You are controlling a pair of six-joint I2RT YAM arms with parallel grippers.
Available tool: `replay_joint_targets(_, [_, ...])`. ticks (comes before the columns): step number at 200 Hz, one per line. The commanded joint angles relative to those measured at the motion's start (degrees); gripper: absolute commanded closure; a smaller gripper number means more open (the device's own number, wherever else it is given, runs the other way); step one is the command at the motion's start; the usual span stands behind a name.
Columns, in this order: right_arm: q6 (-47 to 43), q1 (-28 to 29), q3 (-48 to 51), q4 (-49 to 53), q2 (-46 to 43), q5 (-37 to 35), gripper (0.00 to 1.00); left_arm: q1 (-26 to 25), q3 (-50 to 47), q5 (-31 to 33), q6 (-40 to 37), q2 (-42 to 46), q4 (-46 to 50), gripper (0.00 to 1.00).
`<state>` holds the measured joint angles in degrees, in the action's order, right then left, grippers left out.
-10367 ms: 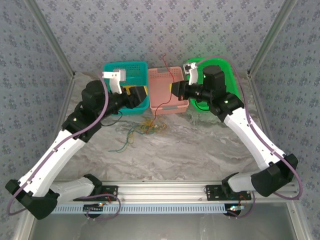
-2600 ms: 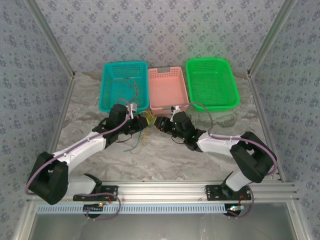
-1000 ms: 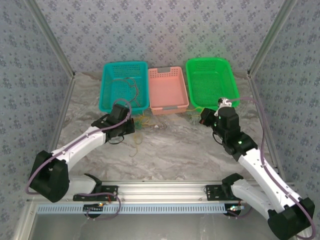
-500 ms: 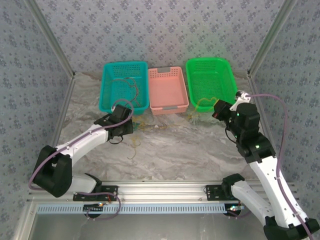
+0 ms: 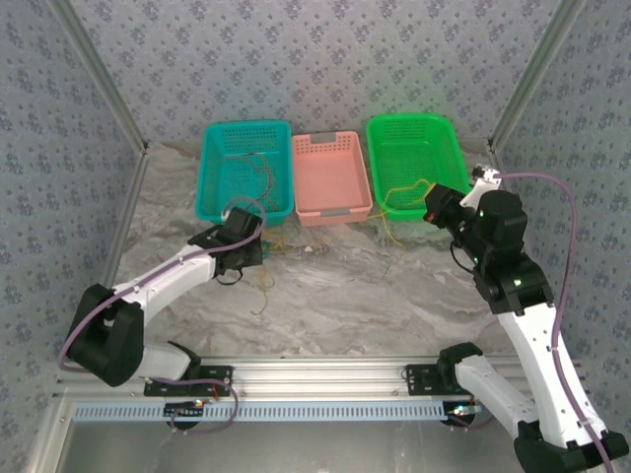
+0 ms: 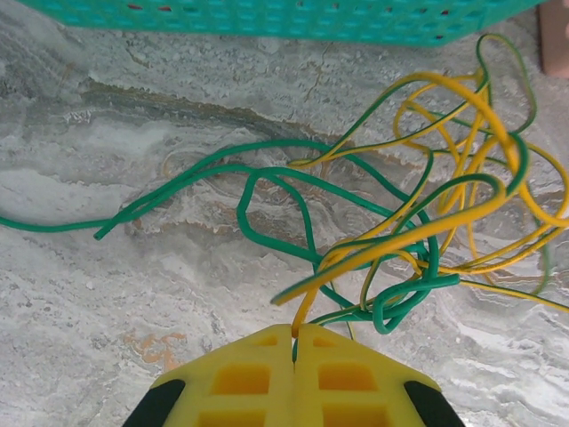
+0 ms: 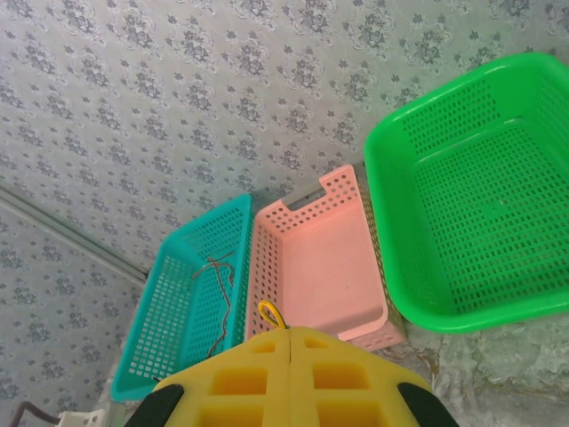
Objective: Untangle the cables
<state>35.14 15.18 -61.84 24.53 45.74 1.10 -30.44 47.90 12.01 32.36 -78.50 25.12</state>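
Right claw (image 5: 434,209), clenched on a yellow cable (image 5: 406,189), has swung from mid-counter to the green basket's (image 5: 449,133) front rim, dragging that cable clear. Left claw (image 6: 294,331) stays clamped on the yellow-green tangle (image 6: 418,240) before the teal basket (image 5: 209,168); likely one strand nearly freed.

Bench: flat grey-white marbled top (image 5: 345,296).
Far edge: teal perforated plastic basket (image 5: 248,125), pink perforated plastic basket (image 5: 325,139), green perforated plastic basket (image 5: 409,119), side by side, left to right.
Just before teal and pink baskets: tangle of thin yellow and green cables (image 5: 277,252), strands trailing toward near edge.
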Motion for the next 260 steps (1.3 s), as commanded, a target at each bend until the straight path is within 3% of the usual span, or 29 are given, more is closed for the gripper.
replay_joint_targets(1, [-1.51, -0.36, -2.03, 0.92, -1.39, 0.26, 1.0, -0.25, -0.17, 0.53, -0.4, -1.76, 0.54, 1.0])
replay_joint_targets(36, [-2.79, -3.28, -5.6, 4.26, -2.66, -0.36, 1.0, -0.26, -1.35, 4.93, 1.01, -2.05, 1.62, 1.0])
replay_joint_targets(93, [-0.94, -12.38, -18.24, 4.16, 2.38, 6.45, 1.0, 0.07, -3.77, 8.36, 1.96, -2.4, 1.25, 1.0])
replay_joint_targets(127, [0.47, -12.16, -22.55, 2.52, 7.38, 13.79, 1.0, 0.22, -3.65, 5.01, 1.35, -2.32, -0.88, 1.0])
replay_joint_targets(159, [-1.0, -8.33, -22.92, 3.7, 7.21, 12.77, 1.0, 0.22, -1.27, -1.25, 0.5, -1.48, -2.15, 1.0])
replay_joint_targets(169, [-0.95, -8.17, -23.21, 4.02, 7.37, 13.51, 1.0, 0.17, -0.19, -2.42, 0.79, -0.7, -1.38, 0.87])
replay_joint_targets(183, [-0.54, -7.93, -23.15, 4.37, 7.63, 15.21, 1.0, 0.16, 1.15, -3.51, 1.63, 1.71, 0.0, 0.56])
replay_joint_targets(193, [0.03, -7.46, -22.52, 4.47, 7.89, 16.42, 1.0, 0.1, 1.88, -4.03, 2.27, 4.04, 1.04, 0.44])
replay_joint_targets(238, [2.63, -1.26, -11.71, -0.89, 7.84, 20.77, 1.0, 0.01, 5.0, -5.8, 1.74, 14.77, 5.24, 0.3])
replay_joint_targets(260, [2.0, 4.39, -2.88, -2.58, 7.26, 18.91, 1.0, 0.0, 6.83, -8.43, 1.17, 17.77, 6.64, 0.3])
